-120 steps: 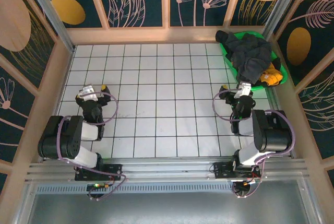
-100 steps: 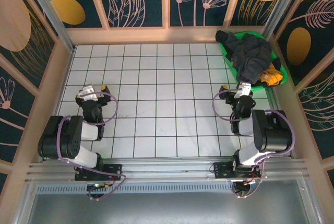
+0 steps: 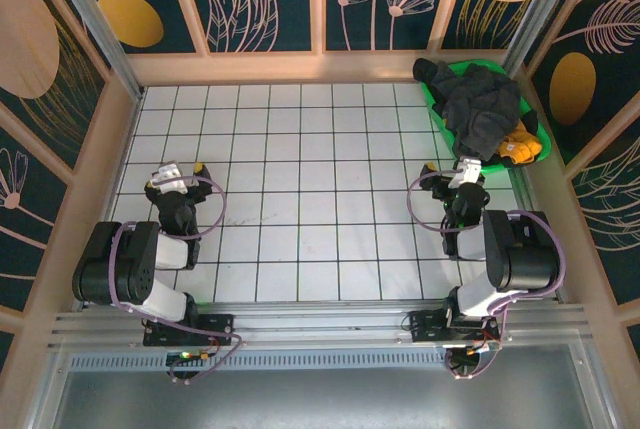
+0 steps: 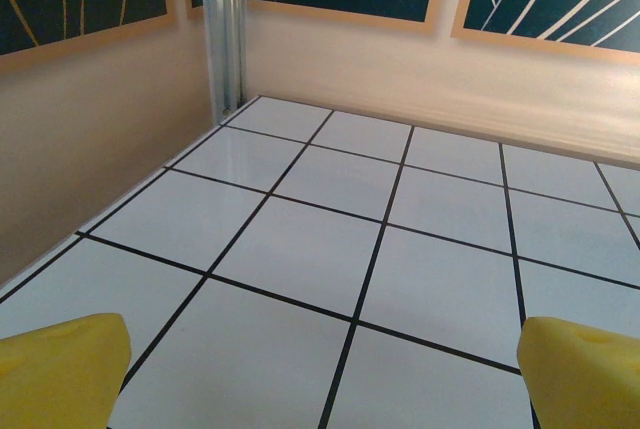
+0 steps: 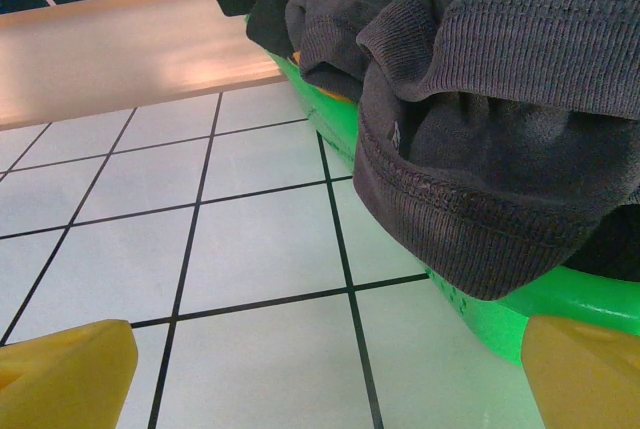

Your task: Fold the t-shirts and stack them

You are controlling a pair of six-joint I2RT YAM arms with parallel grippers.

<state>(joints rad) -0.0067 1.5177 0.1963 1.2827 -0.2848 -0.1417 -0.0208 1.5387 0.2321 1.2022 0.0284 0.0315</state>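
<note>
A dark charcoal grey t-shirt [image 3: 478, 109] lies crumpled in a green tray [image 3: 436, 109] at the back right, spilling over its rim. A mustard yellow t-shirt [image 3: 521, 149] pokes out from under it at the tray's near end. My right gripper [image 3: 465, 167] sits just in front of the tray, open and empty. In the right wrist view the grey t-shirt [image 5: 480, 99] hangs over the tray wall [image 5: 560, 304], up and right of my right gripper [image 5: 325, 379]. My left gripper [image 3: 176, 171] rests open over bare tiles at the left, its yellow fingertips [image 4: 60, 374] wide apart.
The white tiled table [image 3: 310, 179] is walled by beige boards on three sides. A metal post [image 4: 222, 29] stands in the back left corner. Both arm bases are at the near edge.
</note>
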